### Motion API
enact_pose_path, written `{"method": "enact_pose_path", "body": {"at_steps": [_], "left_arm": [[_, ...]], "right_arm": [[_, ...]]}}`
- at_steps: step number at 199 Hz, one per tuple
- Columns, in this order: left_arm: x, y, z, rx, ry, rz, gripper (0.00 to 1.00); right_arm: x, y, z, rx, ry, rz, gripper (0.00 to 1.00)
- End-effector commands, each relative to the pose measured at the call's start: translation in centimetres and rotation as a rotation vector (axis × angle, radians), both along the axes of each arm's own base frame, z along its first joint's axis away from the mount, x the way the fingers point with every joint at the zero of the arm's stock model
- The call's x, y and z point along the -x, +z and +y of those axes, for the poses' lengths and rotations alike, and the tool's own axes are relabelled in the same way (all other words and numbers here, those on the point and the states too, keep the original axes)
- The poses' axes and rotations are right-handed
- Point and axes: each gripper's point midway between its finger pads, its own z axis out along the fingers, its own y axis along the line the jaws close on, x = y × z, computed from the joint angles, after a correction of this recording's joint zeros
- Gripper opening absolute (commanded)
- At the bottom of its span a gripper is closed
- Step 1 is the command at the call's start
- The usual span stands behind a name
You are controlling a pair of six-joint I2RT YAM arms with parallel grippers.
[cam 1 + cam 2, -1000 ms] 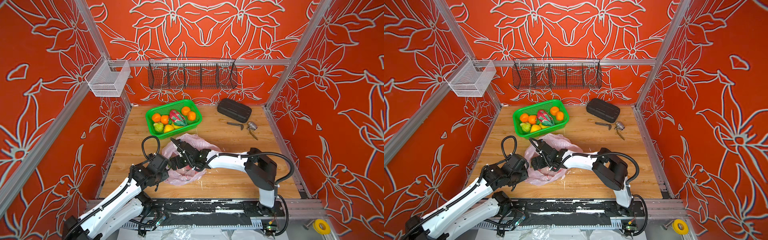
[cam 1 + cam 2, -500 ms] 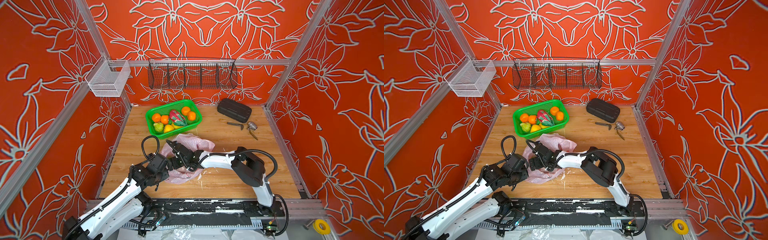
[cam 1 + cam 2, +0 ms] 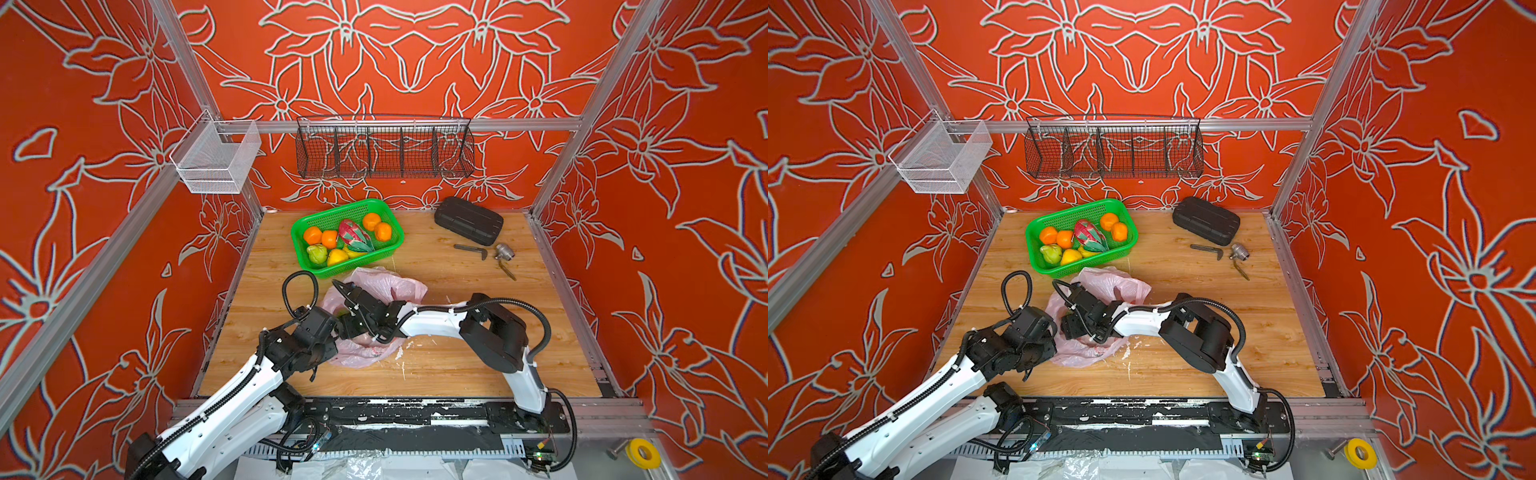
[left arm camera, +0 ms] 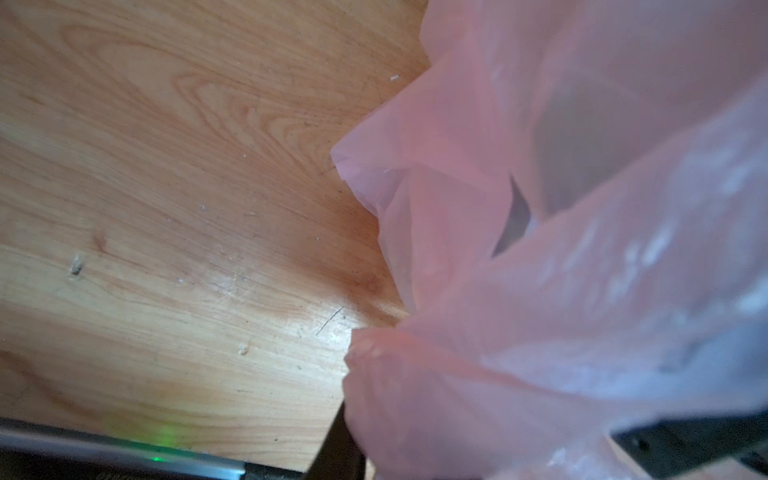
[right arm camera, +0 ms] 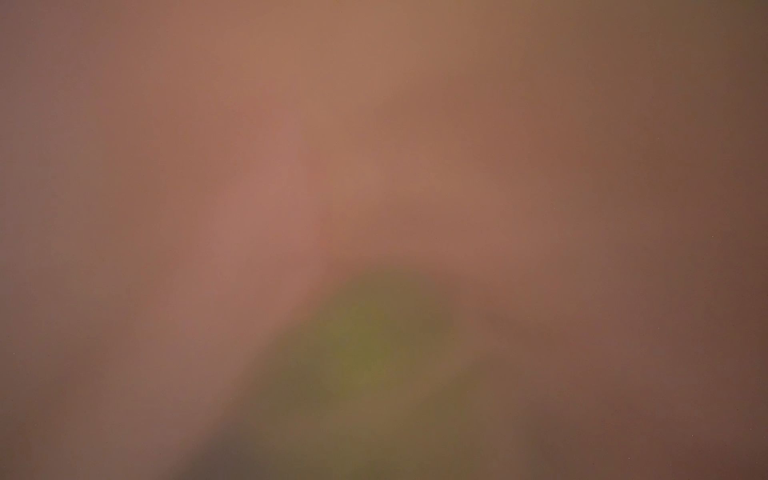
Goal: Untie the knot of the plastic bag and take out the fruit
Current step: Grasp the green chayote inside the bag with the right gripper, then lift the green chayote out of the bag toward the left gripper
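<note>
Top views: plastic bag (image 3: pixel 388 286) slumped just at 6 o'clock of the green basket (image 3: pixel 340 206); most fruit (image 3: pixel 329 239) sits in that basket. At the bag's 8 o'clock edge is the left gripper (image 3: pixel 334 334). From 3 o'clock the right gripper (image 3: pixel 349 323) reaches in with its tips buried, so I can't tell its opening. One green fruit (image 3: pixel 343 314) peeks out between them. No knot visible.

Left wrist: film bunched between the fingers (image 4: pixel 332 449), which stand wide apart.

Right wrist: all blur, with a green blob dead ahead through pink haze.

My take: centre the jaws on that fruit and close on fruit, not film. Left should hold the mouth taut. Lift toward 12 o'clock.
</note>
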Motion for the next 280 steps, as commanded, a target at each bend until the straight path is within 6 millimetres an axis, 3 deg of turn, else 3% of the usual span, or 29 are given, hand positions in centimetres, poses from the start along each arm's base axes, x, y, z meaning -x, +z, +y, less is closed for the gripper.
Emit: {"method": "enact_pose_path", "body": {"at_steps": [1, 91, 136, 202, 230, 245, 280], "left_arm": [[-0.6, 0.6, -0.1, -0.005, 0.000, -0.009, 0.22], [-3.6, 4.9, -1.3, 0.016, -0.065, -0.074, 0.22], [-6.4, 8.3, -2.3, 0.005, -0.131, -0.134, 0.23], [-10.3, 8.7, -5.1, -0.003, -0.214, -0.090, 0.25], [-10.5, 8.4, -5.3, -0.005, -0.229, -0.084, 0.32], [-10.7, 9.0, -5.2, -0.010, -0.233, -0.104, 0.42], [-11.1, 12.6, -5.2, 0.004, -0.267, -0.251, 0.64]], "right_arm": [[-0.2, 2.8, -0.6, -0.031, -0.012, -0.025, 0.56], [0.6, 6.9, -6.6, -0.043, -0.071, -0.110, 0.54], [2.7, 8.6, -8.8, -0.032, -0.001, -0.153, 0.54], [4.1, 11.9, -10.5, -0.066, 0.057, -0.225, 0.56], [3.6, 13.2, -11.5, -0.070, 0.003, -0.253, 0.56], [3.3, 14.3, -11.9, -0.095, -0.030, -0.272, 0.55], [2.5, 18.1, -13.2, -0.173, -0.099, -0.263, 0.56]]}}
